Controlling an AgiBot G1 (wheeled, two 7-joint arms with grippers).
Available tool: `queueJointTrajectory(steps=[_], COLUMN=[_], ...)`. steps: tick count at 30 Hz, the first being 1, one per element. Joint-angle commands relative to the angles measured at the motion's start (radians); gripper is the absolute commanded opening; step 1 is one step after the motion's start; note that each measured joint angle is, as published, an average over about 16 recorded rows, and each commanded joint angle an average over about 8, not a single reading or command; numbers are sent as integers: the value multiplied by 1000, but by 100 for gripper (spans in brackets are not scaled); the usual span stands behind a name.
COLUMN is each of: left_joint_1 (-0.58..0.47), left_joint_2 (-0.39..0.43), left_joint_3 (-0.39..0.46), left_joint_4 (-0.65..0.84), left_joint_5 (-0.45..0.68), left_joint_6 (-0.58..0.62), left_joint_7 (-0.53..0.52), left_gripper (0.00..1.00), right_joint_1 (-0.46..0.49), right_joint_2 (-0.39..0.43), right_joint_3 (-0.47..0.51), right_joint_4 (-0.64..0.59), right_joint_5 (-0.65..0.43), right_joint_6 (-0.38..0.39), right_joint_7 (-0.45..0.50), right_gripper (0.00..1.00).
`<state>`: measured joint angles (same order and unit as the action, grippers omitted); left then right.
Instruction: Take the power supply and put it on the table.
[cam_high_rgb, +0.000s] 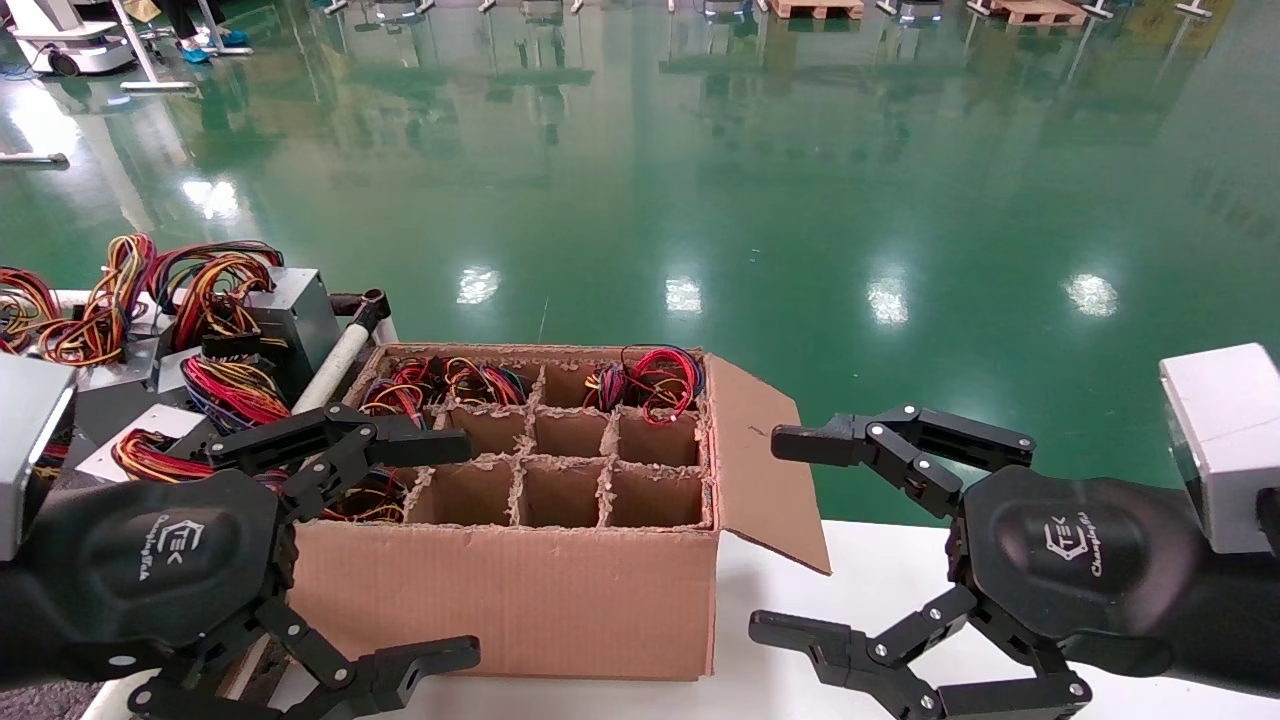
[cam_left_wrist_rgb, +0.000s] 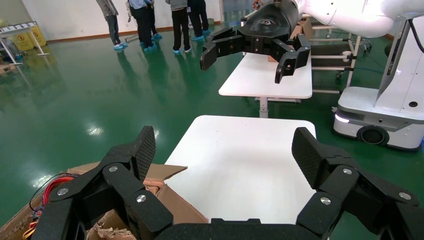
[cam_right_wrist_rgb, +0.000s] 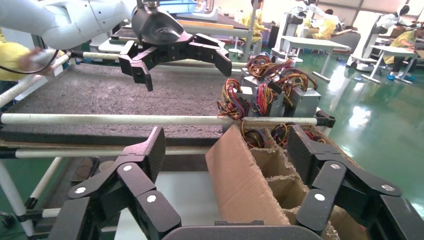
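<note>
Nearest, the left claw (cam_high_rgb: 395, 545) and right claw (cam_high_rgb: 845, 540) both hang wide and empty beside the cardboard box (cam_high_rgb: 520, 590). Beyond, wire bundles of power supplies (cam_high_rgb: 645, 378) fill its far cells. Several units (cam_right_wrist_rgb: 272, 92) already sit on the grey worktop (cam_right_wrist_rgb: 105, 97), so another lift is probably next.

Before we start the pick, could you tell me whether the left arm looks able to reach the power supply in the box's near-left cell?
Probably yes: the left gripper is open at the cardboard box's left end, just above that power supply, with nothing over it.
</note>
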<state>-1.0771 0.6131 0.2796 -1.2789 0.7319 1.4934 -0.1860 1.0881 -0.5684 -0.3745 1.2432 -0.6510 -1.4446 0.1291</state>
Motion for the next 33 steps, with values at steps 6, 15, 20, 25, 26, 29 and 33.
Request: queueJointTrajectory(steps=[6, 15, 20, 25, 26, 29, 33], left_joint_1=[0, 0, -1, -29, -42, -100, -204], left_joint_2=[0, 0, -3, -1, 3, 30, 102], left_joint_3=[0, 0, 1, 18, 27, 70, 151], left_joint_4=[0, -1, 1, 21, 28, 48, 98], left_joint_5=[0, 0, 9, 90, 123, 253, 455], left_joint_6=[0, 0, -3, -41, -57, -107, -174], left_joint_7=[0, 0, 2, 17, 21, 23, -3], left_gripper=[100, 100, 100, 100, 100, 100, 100], right_joint_1=[0, 0, 0, 0, 0, 0, 0], right_joint_2=[0, 0, 0, 0, 0, 0, 0], right_joint_3=[0, 0, 0, 0, 0, 0, 0], right_joint_4=[0, 0, 0, 0, 0, 0, 0], right_joint_5=[0, 0, 0, 0, 0, 0, 0], right_joint_6=[0, 0, 0, 0, 0, 0, 0], right_joint_7=[0, 0, 0, 0, 0, 0, 0], right_gripper=[0, 0, 0, 0, 0, 0, 0])
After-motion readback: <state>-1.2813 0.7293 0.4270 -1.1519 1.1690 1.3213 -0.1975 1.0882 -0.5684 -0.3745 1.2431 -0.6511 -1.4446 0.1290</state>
